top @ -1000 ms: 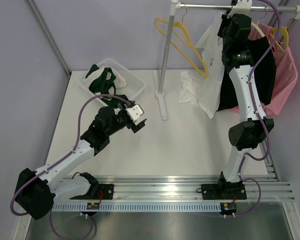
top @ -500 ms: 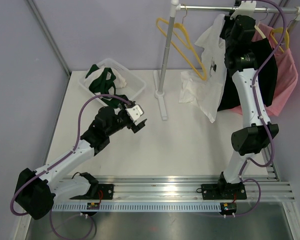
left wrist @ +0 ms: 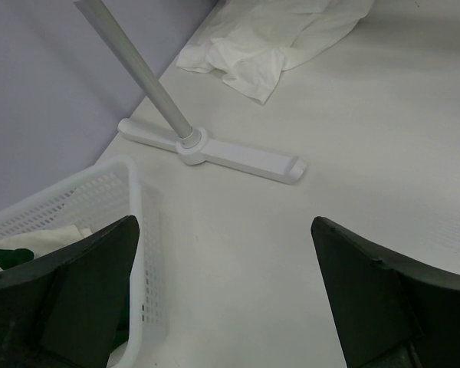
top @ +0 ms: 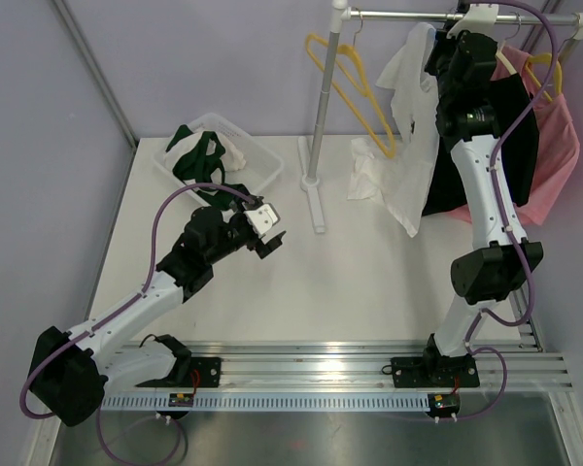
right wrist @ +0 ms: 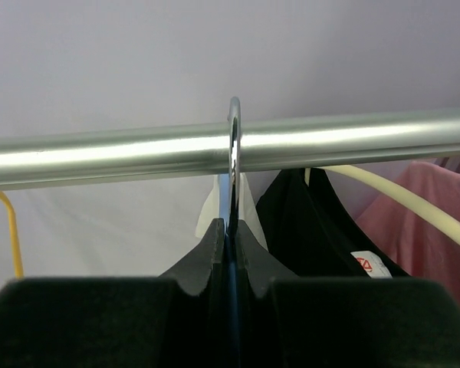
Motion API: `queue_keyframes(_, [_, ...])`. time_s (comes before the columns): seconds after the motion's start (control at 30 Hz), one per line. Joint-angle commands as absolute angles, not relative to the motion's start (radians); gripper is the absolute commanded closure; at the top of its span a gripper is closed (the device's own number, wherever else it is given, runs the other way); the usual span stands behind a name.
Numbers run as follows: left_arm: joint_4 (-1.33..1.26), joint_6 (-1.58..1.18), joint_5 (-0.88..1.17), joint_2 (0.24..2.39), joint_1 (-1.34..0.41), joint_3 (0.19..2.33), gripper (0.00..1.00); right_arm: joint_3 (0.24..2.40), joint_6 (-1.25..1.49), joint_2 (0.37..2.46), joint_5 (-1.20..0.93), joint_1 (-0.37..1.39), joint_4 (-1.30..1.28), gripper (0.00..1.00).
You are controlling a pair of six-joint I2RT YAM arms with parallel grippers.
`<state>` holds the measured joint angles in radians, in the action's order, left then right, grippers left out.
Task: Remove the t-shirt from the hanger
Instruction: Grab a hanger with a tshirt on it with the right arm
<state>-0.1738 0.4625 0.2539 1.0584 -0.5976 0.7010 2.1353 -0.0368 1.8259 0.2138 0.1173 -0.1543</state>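
A white t-shirt (top: 408, 126) hangs from a hanger on the silver rail (top: 418, 15) of the clothes rack, and its lower part trails on the table. My right gripper (top: 447, 39) is raised to the rail and shut on the metal hook of that hanger (right wrist: 234, 153), which loops over the rail (right wrist: 353, 138). A strip of the white shirt (right wrist: 211, 211) shows behind the fingers. My left gripper (top: 270, 236) hovers open and empty over the table's middle left, far from the shirt. In the left wrist view, the shirt's crumpled end (left wrist: 268, 38) lies on the table.
A black garment (top: 510, 126) and a pink one (top: 554, 146) hang to the right of the white shirt. Empty yellow hangers (top: 355, 87) hang on the left. The rack's pole and foot (top: 314, 184) stand mid-table. A white basket (top: 219, 155) holds green and white clothes.
My right gripper has risen a little to the rail, and the white shirt has lifted and shifted with it. The left arm has not moved.
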Motion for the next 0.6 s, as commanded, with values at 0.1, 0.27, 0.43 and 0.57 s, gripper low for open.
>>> queue_keyframes(0.1, [-0.209, 0.459, 0.275, 1.069, -0.603, 0.744, 0.01, 2.134, -0.006, 1.755, 0.150, 0.126, 0.064, 1.00])
queue_keyframes(0.27, [-0.209, 0.460, 0.273, 1.069, -0.603, 0.744, 0.01, 2.144, -0.015, 1.759, 0.190, 0.162, 0.086, 1.00])
queue_keyframes(0.43, [-0.203, 0.465, 0.270, 1.081, -0.603, 0.749, 0.01, 2.189, -0.084, 1.773, 0.229, 0.209, 0.057, 1.00])
queue_keyframes(0.57, [-0.199, 0.468, 0.275, 1.075, -0.603, 0.747, 0.01, 2.189, -0.060, 1.753, 0.193, 0.213, 0.020, 1.00])
